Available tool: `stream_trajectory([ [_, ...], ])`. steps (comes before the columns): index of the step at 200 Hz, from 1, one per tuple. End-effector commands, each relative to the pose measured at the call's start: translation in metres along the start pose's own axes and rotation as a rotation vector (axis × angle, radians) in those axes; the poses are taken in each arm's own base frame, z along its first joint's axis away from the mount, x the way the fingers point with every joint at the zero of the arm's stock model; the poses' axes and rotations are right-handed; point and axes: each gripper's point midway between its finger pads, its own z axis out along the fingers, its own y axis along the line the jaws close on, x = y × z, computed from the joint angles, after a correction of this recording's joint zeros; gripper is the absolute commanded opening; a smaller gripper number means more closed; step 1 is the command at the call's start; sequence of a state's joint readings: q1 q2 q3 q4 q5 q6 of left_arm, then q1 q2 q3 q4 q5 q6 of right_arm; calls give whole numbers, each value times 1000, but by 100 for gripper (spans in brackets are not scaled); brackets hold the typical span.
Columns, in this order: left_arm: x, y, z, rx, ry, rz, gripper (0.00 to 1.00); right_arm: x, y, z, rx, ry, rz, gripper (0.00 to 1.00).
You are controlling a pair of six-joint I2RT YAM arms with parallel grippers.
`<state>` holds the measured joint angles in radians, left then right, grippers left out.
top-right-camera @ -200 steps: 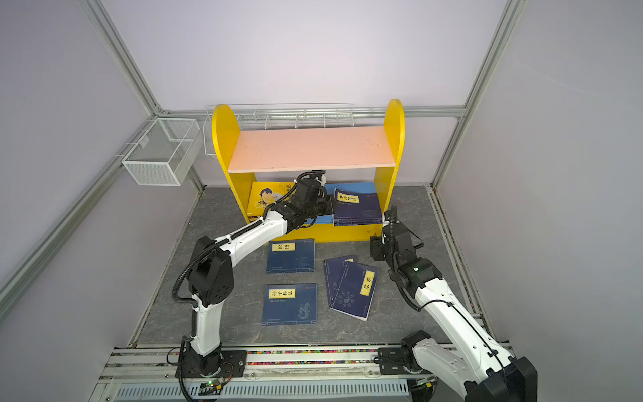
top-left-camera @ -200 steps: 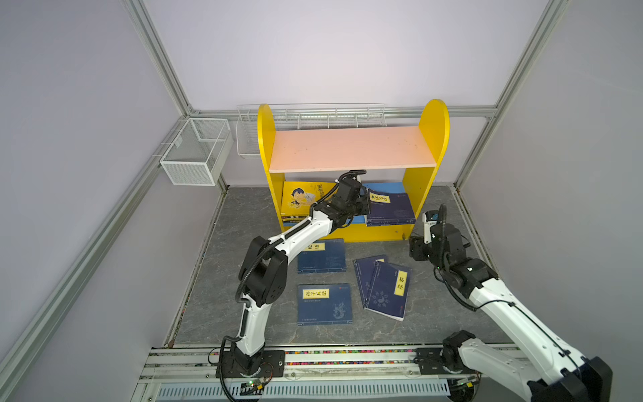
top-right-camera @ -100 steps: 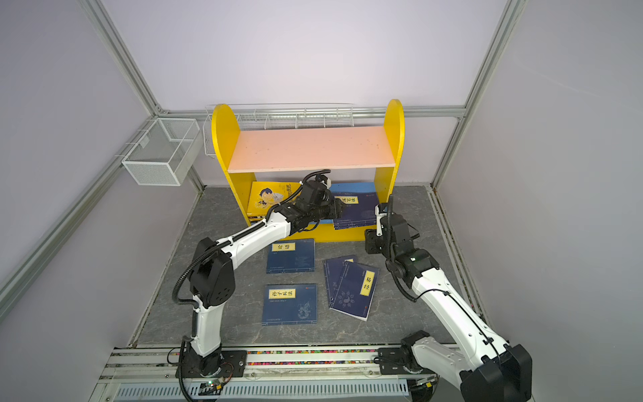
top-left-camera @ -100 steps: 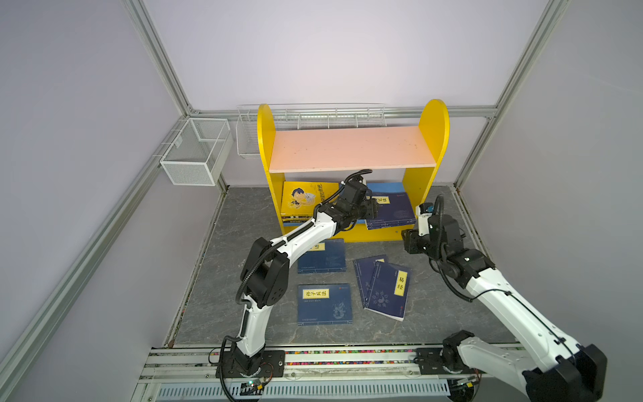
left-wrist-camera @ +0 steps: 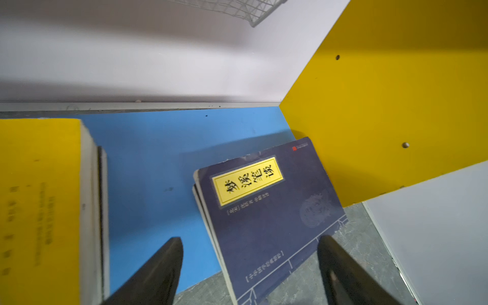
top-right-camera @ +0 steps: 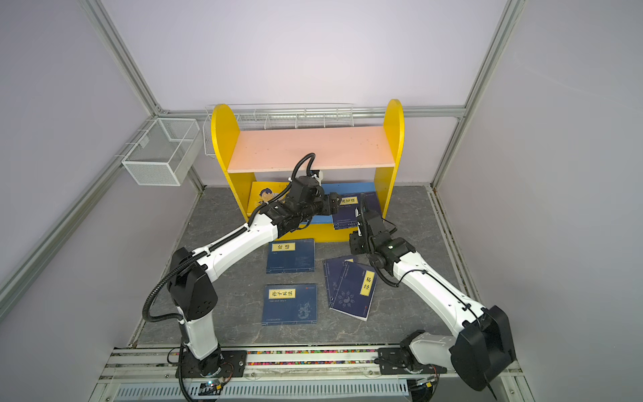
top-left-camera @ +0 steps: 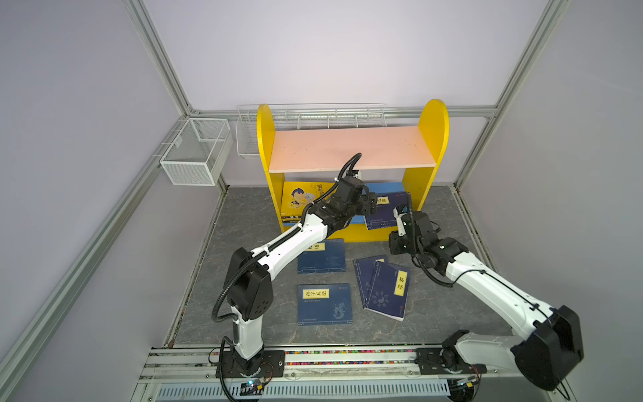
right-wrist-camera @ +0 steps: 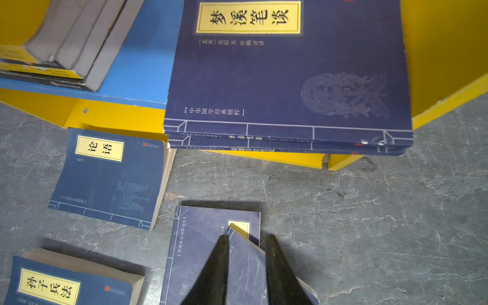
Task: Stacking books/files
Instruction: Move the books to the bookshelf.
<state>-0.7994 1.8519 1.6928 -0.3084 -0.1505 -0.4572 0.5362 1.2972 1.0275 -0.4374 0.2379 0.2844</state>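
Note:
Two navy books with pale-yellow title labels lie stacked (top-left-camera: pixel 386 214) (left-wrist-camera: pixel 266 211) (right-wrist-camera: pixel 287 74) at the right end of the blue lower shelf (left-wrist-camera: pixel 158 148), overhanging its front edge. A pile topped by a yellow cartoon-boy book (top-left-camera: pixel 299 200) (left-wrist-camera: pixel 39 206) sits at the shelf's left end. My left gripper (top-left-camera: pixel 374 205) (left-wrist-camera: pixel 249 239) is open just in front of the navy stack, holding nothing. My right gripper (top-left-camera: pixel 395 243) (right-wrist-camera: pixel 247 236) hovers over two overlapping navy books (top-left-camera: pixel 386 290) (right-wrist-camera: pixel 200 253) on the floor, its jaws a narrow gap apart and empty.
Two more navy books (top-left-camera: pixel 323 257) (top-left-camera: pixel 323 304) lie flat on the grey floor (top-left-camera: pixel 243 243). The yellow bookshelf (top-left-camera: pixel 431 139) has a peach top board (top-left-camera: pixel 348 146). Wire baskets (top-left-camera: pixel 195 153) (top-left-camera: pixel 313 115) hang on the left and back walls.
My left gripper has opened and let go of the navy book, which now rests on the shelf stack. My right gripper has moved left along the shelf front and narrowed its jaws.

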Motion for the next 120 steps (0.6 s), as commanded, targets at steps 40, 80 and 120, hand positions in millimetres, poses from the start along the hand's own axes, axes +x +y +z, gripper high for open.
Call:
stream_trajectory([
  [40,-21,29,-75,-59,-170,-44,81,0,10,33,20,60,54,29],
  [80,9,58,-94,-128,-157,-94,81,-12,11,52,40,74,63,29],
  [120,23,72,-103,-166,-141,-110,80,-15,8,63,43,81,83,29],
])
